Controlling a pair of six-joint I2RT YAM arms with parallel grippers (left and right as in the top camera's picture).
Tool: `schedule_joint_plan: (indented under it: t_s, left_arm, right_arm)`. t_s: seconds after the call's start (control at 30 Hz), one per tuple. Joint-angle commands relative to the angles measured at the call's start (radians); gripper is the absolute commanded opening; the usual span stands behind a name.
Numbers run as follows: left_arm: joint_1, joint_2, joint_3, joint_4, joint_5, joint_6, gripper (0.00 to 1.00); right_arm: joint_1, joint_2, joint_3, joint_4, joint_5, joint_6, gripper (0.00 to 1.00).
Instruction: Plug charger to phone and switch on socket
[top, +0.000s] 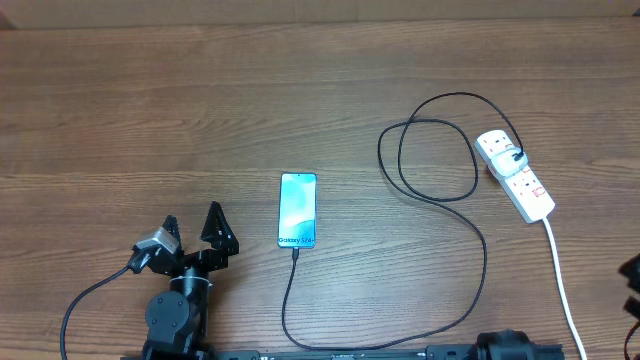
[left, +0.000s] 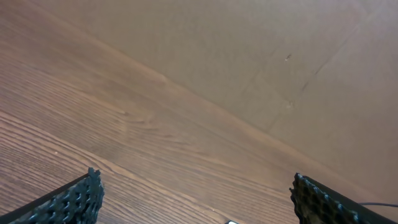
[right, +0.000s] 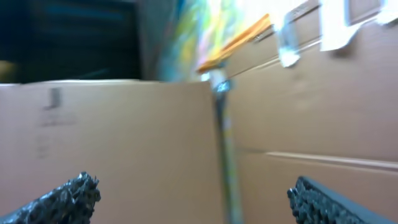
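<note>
Phone: flat mid-table, screen lit.
Charger: coils right of phone; tip at phone's near edge, seemingly plugged in.
Socket: far right; switches too small to read.
Left gripper: near left, fingers spread, empty.
Right gripper: blurred view, fingers apart, empty.

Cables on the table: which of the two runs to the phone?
The long thin black cable, looped in coils: it reaches the slim blue-screened smartphone. The white cord only leaves the white power strip toward the near edge.
</note>
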Motion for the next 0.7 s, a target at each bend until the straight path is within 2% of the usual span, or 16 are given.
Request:
schedule_joint_plan:
  t_s: [0.0, 0.13, 0.33, 0.47, 0.57, 0.67]
  left_arm:
    - [0.004, -0.009, -0.005, 0.001, 0.004, -0.005, 1.00]
    - [0.004, -0.009, -0.005, 0.001, 0.005, -0.006, 0.99]
    - [0.004, -0.009, -0.005, 0.001, 0.004, -0.005, 1.00]
    - [0.004, -0.009, -0.005, 0.001, 0.005, -0.006, 1.00]
    - [0.004, -0.009, -0.005, 0.001, 0.005, -0.006, 1.00]
    - [0.004, -0.009, -0.005, 0.001, 0.005, -0.006, 1.00]
  right_arm:
    - [-0.014, -0.007, -0.031, 0.018, 0.052, -0.106, 1.00]
    - [-0.014, -0.030, -0.034, 0.012, -0.008, -0.107, 1.00]
    - [-0.014, -0.156, -0.034, -0.051, -0.060, 0.095, 1.00]
    - [-0.028, -0.234, -0.013, -0.121, -0.075, 0.102, 1.00]
    - [-0.036, -0.233, -0.005, -0.091, -0.107, 0.099, 1.00]
    - [-0.047, -0.233, -0.013, -0.096, -0.245, 0.157, 1.00]
